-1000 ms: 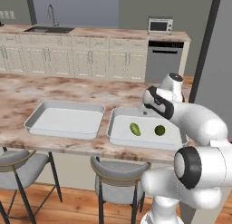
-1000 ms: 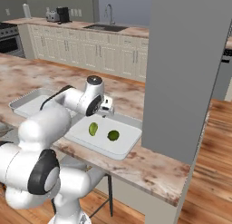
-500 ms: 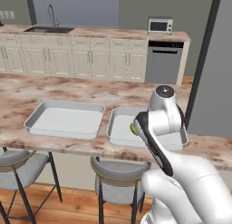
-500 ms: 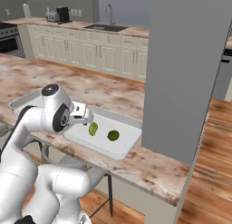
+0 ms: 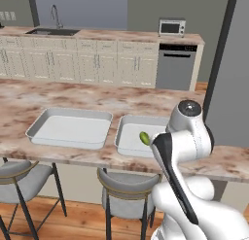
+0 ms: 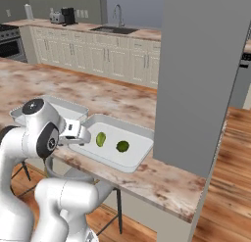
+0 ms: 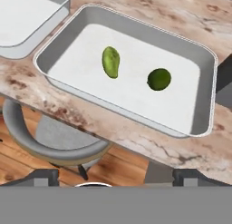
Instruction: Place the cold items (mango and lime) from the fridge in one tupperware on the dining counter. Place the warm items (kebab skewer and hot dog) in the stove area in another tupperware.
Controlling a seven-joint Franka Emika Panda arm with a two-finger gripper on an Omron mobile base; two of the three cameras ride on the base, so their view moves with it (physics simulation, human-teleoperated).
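With mango (image 7: 111,61) and lime (image 7: 159,79) lying in one tray (image 7: 205,85), the empty claw (image 6: 78,133), spread apart, could be swung into its rim.

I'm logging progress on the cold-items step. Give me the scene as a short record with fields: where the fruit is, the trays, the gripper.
mango: lying in the right tupperware, left of the lime
lime: same tray, apart from the mango
left tupperware: nothing in the part that shows, beside the filled one
surface: both trays sit on the dining counter, near its front edge
gripper: open, holding nothing, drawn back off the counter edge above a stool
stools: round grey seats under the counter
cold step: both fruits in one tray
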